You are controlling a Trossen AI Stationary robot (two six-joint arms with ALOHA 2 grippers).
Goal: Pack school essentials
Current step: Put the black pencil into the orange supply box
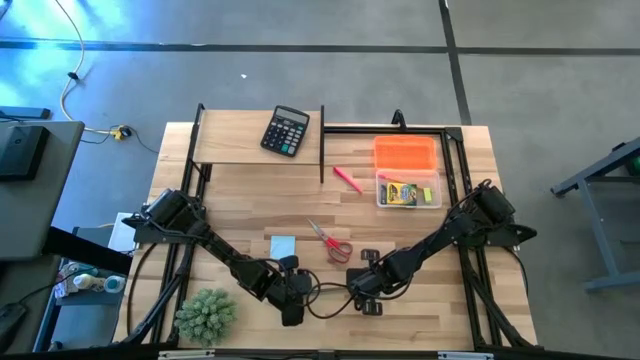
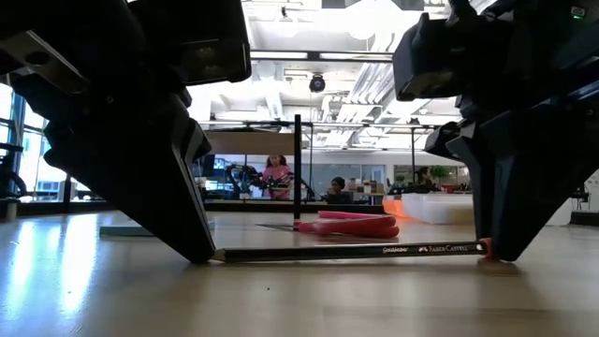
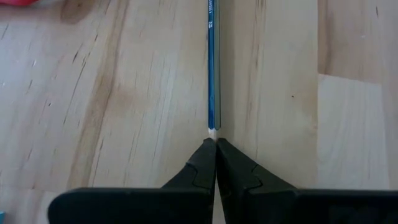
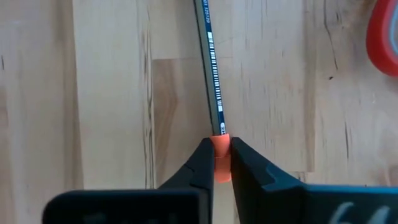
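Note:
A thin dark pencil (image 2: 356, 250) lies flat on the table near its near edge, with one gripper at each end. My left gripper (image 3: 215, 142) is at the sharpened tip. My right gripper (image 4: 219, 142) is at the orange eraser end. Both fingers pairs slant down to the table top (image 2: 208, 253) (image 2: 491, 251). Farther back lie the red-handled scissors (image 1: 330, 240), the pale blue note pad (image 1: 283, 246) and the pink-red marker (image 1: 347, 178). The yellow crayon box (image 1: 400, 192) lies in a clear bin. My left gripper has its shut fingertips at the pencil's sharpened tip (image 3: 212, 129), coming slanting down along the pencil's line. Whether the tip is pinched or only touched, I cannot tell. My right gripper pinches the orange eraser end (image 4: 219, 144) between its fingertips, slanting down. The pencil lies on the table.
A black calculator (image 1: 286, 131) sits on the raised shelf at the far left. An orange lid (image 1: 405, 153) lies beside the clear bin (image 1: 432, 202) at the far right. A spiky green plant (image 1: 206, 315) stands at the near left corner. A black frame post (image 1: 322, 145) rises mid-table.

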